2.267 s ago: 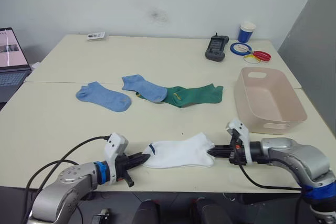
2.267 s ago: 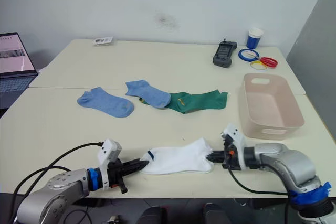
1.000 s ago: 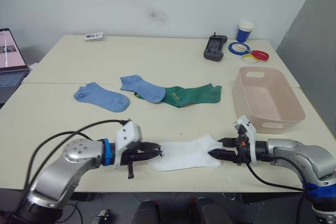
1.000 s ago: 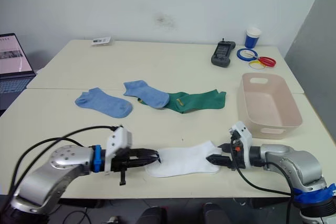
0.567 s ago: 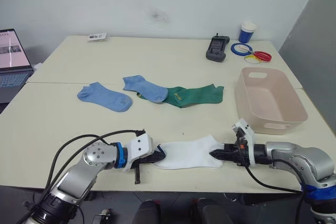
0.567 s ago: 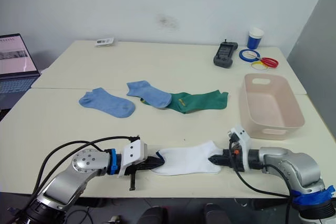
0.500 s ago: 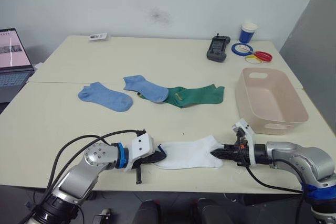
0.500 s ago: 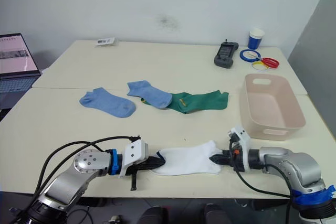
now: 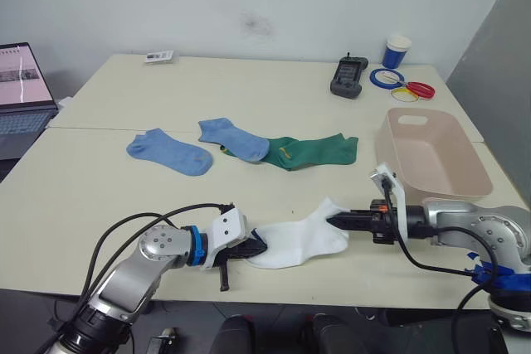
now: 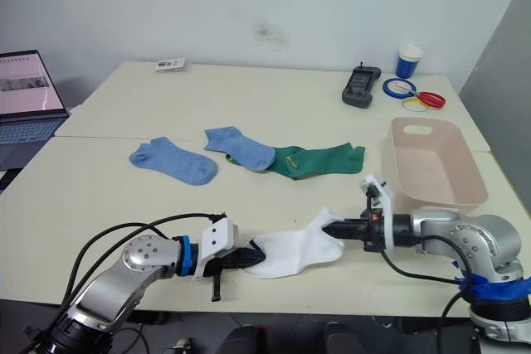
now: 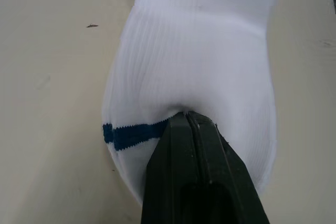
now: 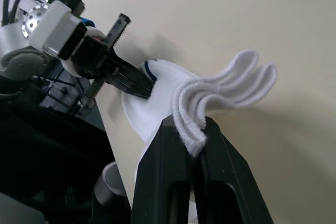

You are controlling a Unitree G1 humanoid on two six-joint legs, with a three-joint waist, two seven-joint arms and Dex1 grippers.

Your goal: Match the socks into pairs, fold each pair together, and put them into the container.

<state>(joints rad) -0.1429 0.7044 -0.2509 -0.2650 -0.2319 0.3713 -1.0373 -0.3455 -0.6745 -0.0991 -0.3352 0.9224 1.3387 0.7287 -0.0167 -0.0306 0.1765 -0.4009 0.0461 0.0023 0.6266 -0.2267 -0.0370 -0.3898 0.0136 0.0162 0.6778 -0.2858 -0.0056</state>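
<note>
The white socks (image 9: 297,240) lie stacked as a pair near the table's front edge. My left gripper (image 9: 259,248) is shut on their striped toe end (image 11: 131,134), low on the table. My right gripper (image 9: 332,220) is shut on the cuff end (image 12: 231,88) and holds it raised, so the socks bunch up between the two grippers. Two light blue socks (image 9: 168,152) (image 9: 233,138) and the dark green socks (image 9: 312,150) lie in a row at mid-table. The pale container (image 9: 431,159) stands at the right, just beyond my right arm.
At the back right are a blue paper cup (image 9: 398,50), coloured tape rings (image 9: 406,85) and a black handheld device (image 9: 346,77). A laptop (image 9: 21,89) sits at the far left. A small card (image 9: 160,56) lies near the back edge.
My right gripper has lifted the white cuff end, so the socks now arch up. The left gripper has stayed on the toe end.
</note>
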